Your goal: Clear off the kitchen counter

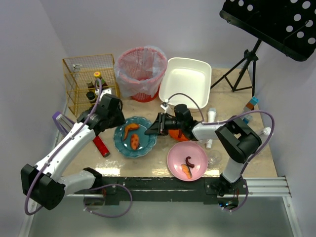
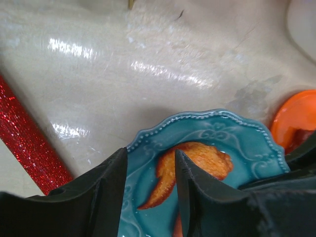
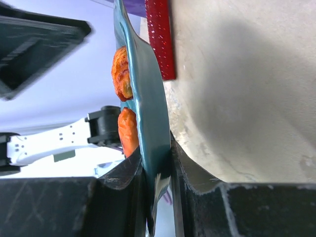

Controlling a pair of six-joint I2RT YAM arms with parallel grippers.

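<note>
- At the bottom of the overhead view, a black front rail (image 1: 163, 190) is seen. Behind it, the beige kitchen counter (image 1: 148, 106) fills the middle of the frame.
- A pink plate (image 1: 177, 153) with scraps is placed lower right of centre.
- A teal plate (image 1: 145, 144) carrying orange food pieces (image 1: 135, 142) is set left of centre. Its right rim is clamped between the fingers of the right gripper (image 3: 155, 163).
- The left gripper (image 2: 150, 160) is held over the plate's left rim, jaws parted, nothing grasped.
- A red glittery tube (image 1: 101, 146) is laid just left of the plate.
- Across the top, a yellow wire basket (image 1: 74, 94), a lined pink bin (image 1: 140, 71) and a white tub (image 1: 185, 81) are lined up.
</note>
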